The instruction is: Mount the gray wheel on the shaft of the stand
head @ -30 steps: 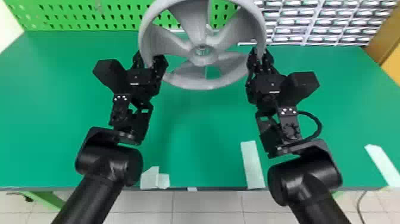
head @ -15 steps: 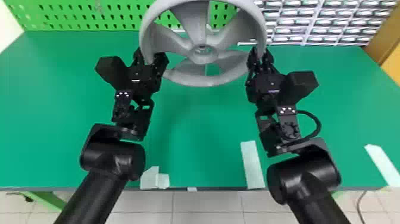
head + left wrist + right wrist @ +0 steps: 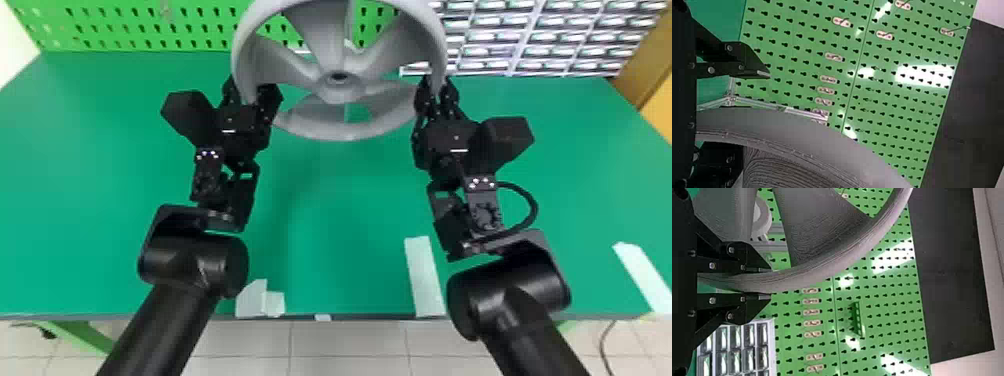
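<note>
The gray wheel (image 3: 325,122) is held up over the back of the table, its hub facing the head camera. My left gripper (image 3: 248,95) stands open around the wheel's left rim; in the left wrist view a gap separates the upper finger of this gripper (image 3: 752,113) from the rim (image 3: 801,131). On the opposite side my right gripper (image 3: 436,90) is shut on the rim, and the right wrist view has both fingers of the gripper (image 3: 766,282) against the wheel (image 3: 809,278). The stand and its shaft are not in view.
A green pegboard (image 3: 150,25) rises along the table's back edge, with a rack of small bins (image 3: 530,40) at the back right. White tape pieces (image 3: 424,277) lie on the green table (image 3: 330,225) near the front edge.
The wheel has shifted slightly up in the head view, away from the robot. My left arm has moved a little forward and to the right; the right arm has hardly moved.
</note>
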{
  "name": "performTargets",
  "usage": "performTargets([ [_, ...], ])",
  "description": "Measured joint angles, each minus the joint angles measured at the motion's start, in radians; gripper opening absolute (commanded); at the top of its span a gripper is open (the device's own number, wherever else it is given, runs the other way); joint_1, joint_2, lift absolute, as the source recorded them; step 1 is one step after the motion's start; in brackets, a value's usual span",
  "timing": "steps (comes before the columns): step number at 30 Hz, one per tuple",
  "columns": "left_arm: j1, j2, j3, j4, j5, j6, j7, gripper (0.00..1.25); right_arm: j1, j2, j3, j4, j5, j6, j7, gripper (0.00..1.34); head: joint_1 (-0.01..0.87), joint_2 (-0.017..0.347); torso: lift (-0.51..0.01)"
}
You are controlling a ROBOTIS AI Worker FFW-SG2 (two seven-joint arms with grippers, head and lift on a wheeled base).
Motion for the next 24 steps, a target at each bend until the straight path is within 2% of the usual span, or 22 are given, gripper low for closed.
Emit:
performTargets([
  [24, -0.002, 0.0, 0.01, -0.021, -0.006, 0.064, 0.005, 0.41, -0.007, 0.0, -0.013, -0.022, 0.002, 0.065, 0.0, 0.17, 0.865, 0.052, -0.101],
])
